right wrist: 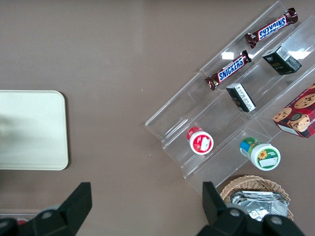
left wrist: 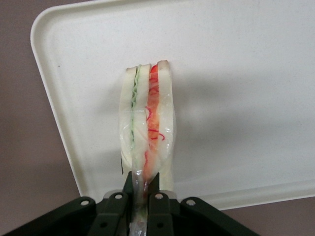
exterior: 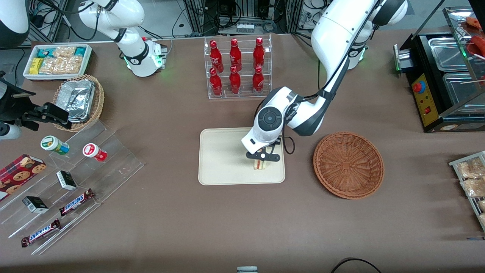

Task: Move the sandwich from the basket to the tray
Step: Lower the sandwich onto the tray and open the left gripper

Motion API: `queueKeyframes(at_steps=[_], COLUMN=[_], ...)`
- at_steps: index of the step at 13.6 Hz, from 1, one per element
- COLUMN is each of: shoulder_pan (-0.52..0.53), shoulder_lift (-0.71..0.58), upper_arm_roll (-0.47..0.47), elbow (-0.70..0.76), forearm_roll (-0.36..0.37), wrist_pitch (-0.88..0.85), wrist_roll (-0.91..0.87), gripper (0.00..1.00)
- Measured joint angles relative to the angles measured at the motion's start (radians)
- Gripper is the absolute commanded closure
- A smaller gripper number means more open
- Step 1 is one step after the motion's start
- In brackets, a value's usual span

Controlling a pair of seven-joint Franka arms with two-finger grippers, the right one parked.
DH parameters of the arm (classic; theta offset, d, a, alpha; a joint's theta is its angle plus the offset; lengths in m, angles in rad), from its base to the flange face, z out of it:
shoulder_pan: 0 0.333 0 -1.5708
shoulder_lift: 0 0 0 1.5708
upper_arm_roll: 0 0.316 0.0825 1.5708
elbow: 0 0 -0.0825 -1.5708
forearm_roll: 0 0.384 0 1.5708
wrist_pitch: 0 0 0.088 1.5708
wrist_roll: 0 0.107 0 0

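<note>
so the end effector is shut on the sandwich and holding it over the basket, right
Not quite. The end effector is shut on the sandwich, but over the tray, not the basket, which sits empty beside the tray. The front view shows this, and the left wrist view shows the tray under the sandwich.

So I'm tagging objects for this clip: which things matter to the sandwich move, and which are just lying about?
Part of the job:
- sandwich, pinched in the tool over the tray
- tray
- basket, nothing in it

Lying about:
- cola bottles in a clear rack
- Snickers bars
- cookie box
- foil-lined basket
</note>
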Motion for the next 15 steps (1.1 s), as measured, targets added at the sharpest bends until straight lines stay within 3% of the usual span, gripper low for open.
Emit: queueKeyframes(at_steps=[3,15], shoulder_pan=[0.0,0.003], shoulder_lift=[0.0,0.0], upper_arm_roll=[0.0,0.006], elbow=[0.0,0.013], forearm_roll=[0.0,0.0], wrist_pitch=[0.0,-0.001], wrist_roll=[-0.003,-0.013], gripper=[0.0,0.0])
